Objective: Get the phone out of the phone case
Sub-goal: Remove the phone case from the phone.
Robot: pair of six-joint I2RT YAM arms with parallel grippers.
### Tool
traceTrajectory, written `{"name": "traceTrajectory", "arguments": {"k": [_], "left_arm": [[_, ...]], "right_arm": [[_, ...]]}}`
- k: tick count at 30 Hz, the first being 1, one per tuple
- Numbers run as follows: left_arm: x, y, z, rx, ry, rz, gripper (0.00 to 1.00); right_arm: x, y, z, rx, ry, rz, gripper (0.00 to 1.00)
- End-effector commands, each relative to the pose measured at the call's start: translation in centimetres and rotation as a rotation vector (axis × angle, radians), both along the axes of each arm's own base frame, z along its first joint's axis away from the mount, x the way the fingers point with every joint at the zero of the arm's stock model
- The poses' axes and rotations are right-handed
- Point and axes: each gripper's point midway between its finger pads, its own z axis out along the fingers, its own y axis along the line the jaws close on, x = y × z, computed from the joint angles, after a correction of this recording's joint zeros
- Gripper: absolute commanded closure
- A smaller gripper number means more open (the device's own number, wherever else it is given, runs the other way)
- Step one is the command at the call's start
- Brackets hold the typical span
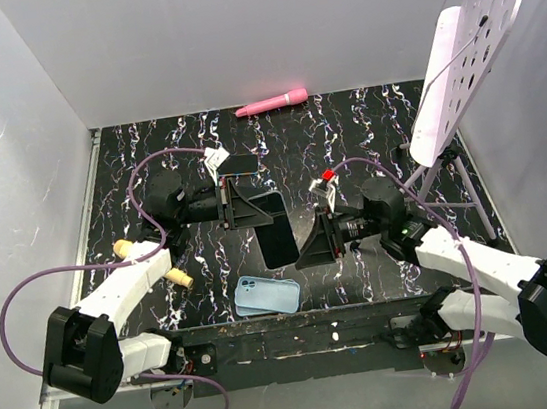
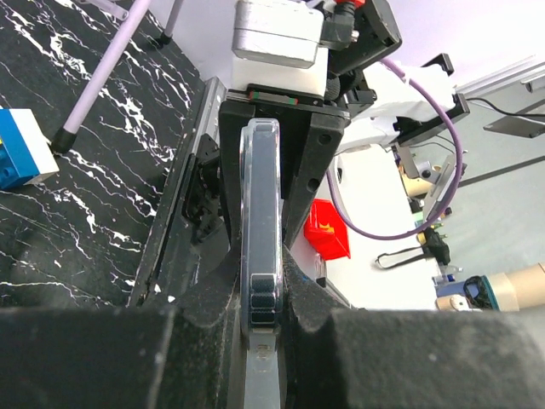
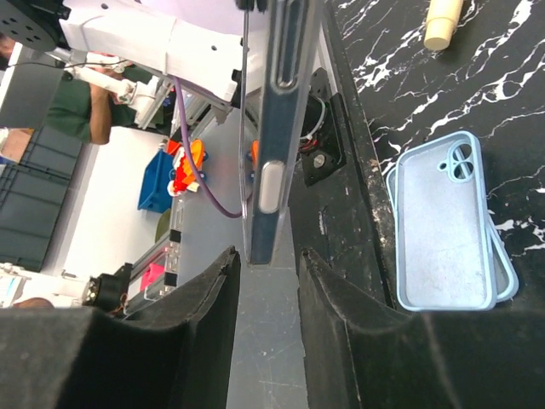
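Left wrist view: the left gripper (image 2: pixel 262 294) is clenched on the phone (image 2: pixel 258 196), held edge-on in its clear phone case (image 2: pixel 274 170) above the table. The right gripper (image 3: pixel 269 264) stands partly spread, fingers flanking the phone's other end with slim gaps.

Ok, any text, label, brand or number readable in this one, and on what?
No text can be read.
White tag, left arm: too small.
Red tag, right arm: too small.
Red box off the table: pale mark, blurred.
No print shows on the phone or blue case.
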Motion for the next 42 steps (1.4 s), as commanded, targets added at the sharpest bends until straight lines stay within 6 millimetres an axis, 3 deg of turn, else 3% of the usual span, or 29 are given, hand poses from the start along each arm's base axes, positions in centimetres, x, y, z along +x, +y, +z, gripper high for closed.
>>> {"name": "traceTrajectory", "arguments": {"k": [1,6,10,17,22,26,31,34,38,42], "left_arm": [[-1.0,0.2,1.9,-0.036,-0.075,-0.058,1.0],[-1.2,0.1,2.2,-0.037,-0.069,-0.085,1.0],[-1.4,0.0,3.1,-0.059,-0.033,-0.118,1.0],[-1.8,-1.1,4.5,-0.153,0.077,-0.155,1.0],[-2.9,-1.4,7.0,-0.292,0.14,-0.207,1.0],[-3.6,-2.4,7.5,-0.317,0.191,-0.232,1.0],[-3.6,-3.1,7.2,-0.291,0.181,-0.189,1.0],[-2.6,-2.8,7.5,-0.298,0.131,-0.101,1.0],[-1.8,-2.2,7.7,-0.267,0.053,-0.006,1.0],[-1.7,-1.9,7.6,-0.25,0.02,0.01,1.0]], "right_arm": [[-0.2,0.3,1.5,0.076,-0.036,0.061,0.6],[-0.7,0.4,1.5,0.11,-0.063,0.131,0.71],[-1.1,0.3,1.1,0.148,-0.141,0.155,0.99],[-1.7,1.9,2.3,0.208,-0.449,0.113,0.99],[-1.9,3.5,3.0,0.167,-0.609,0.106,0.99],[0.4,4.2,3.9,0.098,-0.687,0.007,0.99],[5.9,3.4,4.3,-0.036,-0.691,-0.32,0.99],[6.2,2.7,3.1,-0.104,-0.642,-0.351,0.99],[4.1,1.9,0.6,-0.152,-0.506,-0.294,0.71],[0.8,1.1,1.0,-0.055,-0.374,-0.222,0.48]]}}
